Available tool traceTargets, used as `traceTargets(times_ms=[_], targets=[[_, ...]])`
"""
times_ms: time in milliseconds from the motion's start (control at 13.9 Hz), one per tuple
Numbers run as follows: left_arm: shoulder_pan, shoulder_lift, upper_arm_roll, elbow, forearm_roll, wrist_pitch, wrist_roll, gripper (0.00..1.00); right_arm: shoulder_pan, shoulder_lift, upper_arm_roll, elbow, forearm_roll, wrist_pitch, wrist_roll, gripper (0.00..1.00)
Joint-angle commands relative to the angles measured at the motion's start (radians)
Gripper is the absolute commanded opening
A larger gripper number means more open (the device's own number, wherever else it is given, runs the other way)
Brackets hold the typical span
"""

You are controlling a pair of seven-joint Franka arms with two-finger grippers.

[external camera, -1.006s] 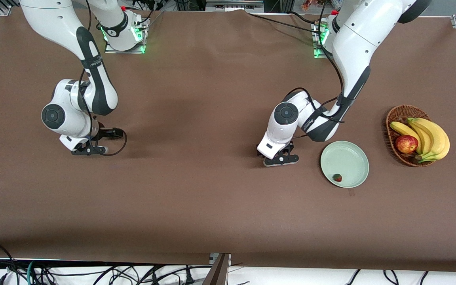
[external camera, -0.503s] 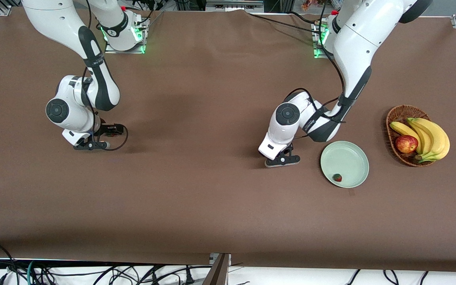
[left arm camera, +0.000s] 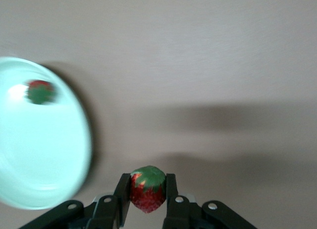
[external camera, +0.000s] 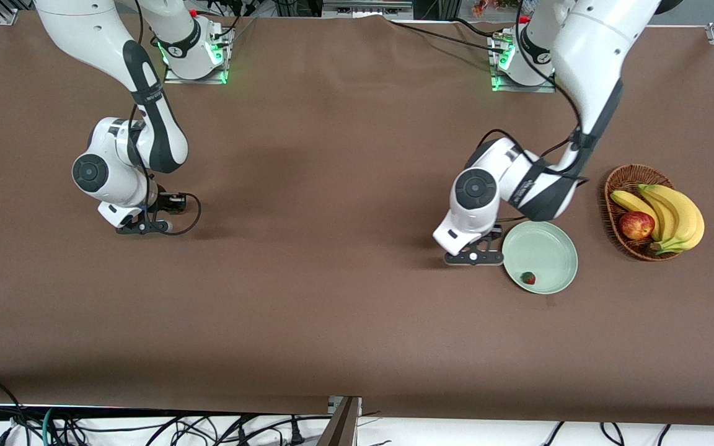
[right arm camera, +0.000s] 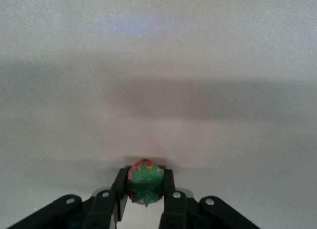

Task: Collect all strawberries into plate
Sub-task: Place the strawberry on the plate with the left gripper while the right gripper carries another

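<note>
Since earlier, left gripper [external camera: 473,257] moved beside plate [external camera: 552,244], clamping a strawberry [left arm camera: 147,188]; another berry [external camera: 528,278] lay in it. Right gripper [external camera: 142,228] gripped a third [right arm camera: 145,182].

Even overhead light; soft arm shadows on bench [external camera: 332,297]; plate [left arm camera: 44,160] motion-blurred in left wrist view.

One strawberry [external camera: 528,278] in the mint plate [external camera: 549,248] — left claw [external camera: 473,256] just beside its rim.
</note>
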Motion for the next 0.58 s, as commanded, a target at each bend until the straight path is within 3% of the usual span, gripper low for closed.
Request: traceTargets(times_ms=[0, 144, 288, 359, 503], targets=[[0.091, -0.04, -0.007, -0.012, -0.024, -0.066, 0.246, 0.05, 0.015, -0.027, 0.018, 0.032, 0.018, 0.009, 0.004, 0.14], [0.171, -0.042, -0.007, -0.01, -0.057, -0.075, 0.452, 0.08, 0.023, -0.01, 0.074, 0.127, 0.019, -0.012, 0.112, 0.14], [0.247, -0.017, -0.005, -0.01, -0.202, -0.067, 0.66, 0.12, 0.029, 0.028, 0.157, 0.219, 0.019, -0.031, 0.282, 0.14], [0.272, -0.004, -0.005, -0.01, -0.275, -0.066, 0.731, 0.12, 0.031, 0.048, 0.206, 0.259, 0.018, -0.029, 0.382, 0.14], [0.301, 0.015, -0.005, -0.01, -0.297, -0.061, 0.801, 0.17, 0.055, 0.11, 0.295, 0.371, 0.018, -0.029, 0.605, 0.14]])
